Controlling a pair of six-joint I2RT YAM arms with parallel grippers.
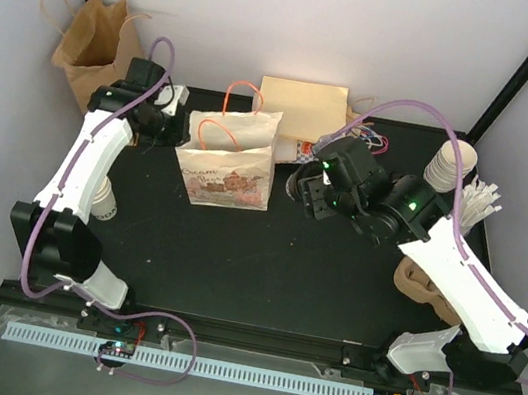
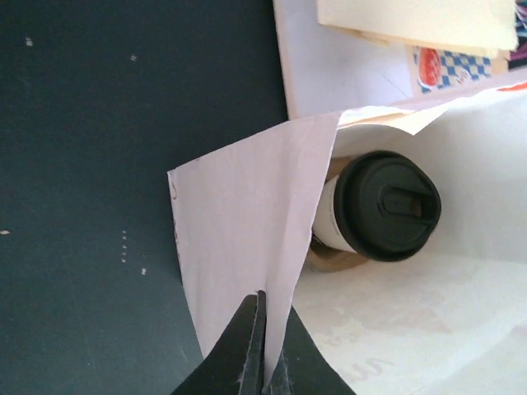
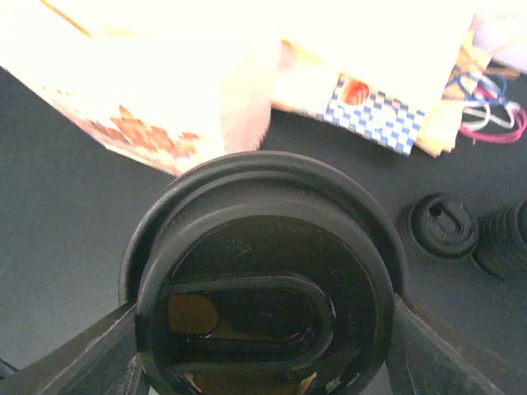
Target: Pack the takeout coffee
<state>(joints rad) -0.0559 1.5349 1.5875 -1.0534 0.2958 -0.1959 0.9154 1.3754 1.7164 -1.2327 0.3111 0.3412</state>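
Observation:
A white printed paper bag [image 1: 226,166] stands open at the middle back of the table. My left gripper [image 2: 265,306] is shut on the bag's left top edge [image 2: 247,230]; in the top view it [image 1: 167,128] sits at the bag's left side. Inside the bag stands one cream cup with a black lid [image 2: 387,206]. My right gripper [image 3: 263,329] is shut on a second takeout coffee [image 3: 263,280], whose black lid fills the right wrist view. It holds this cup just right of the bag [image 1: 304,189]. The cup's body is hidden under the lid.
Loose black lids [image 3: 445,224] lie right of the held cup. A stack of flat folded paper bags lies behind the bag, to its right. Stacked lidless cups [image 1: 449,166] stand at the back right, a brown bag [image 1: 93,37] at the back left, a brown carrier [image 1: 422,285] by the right arm.

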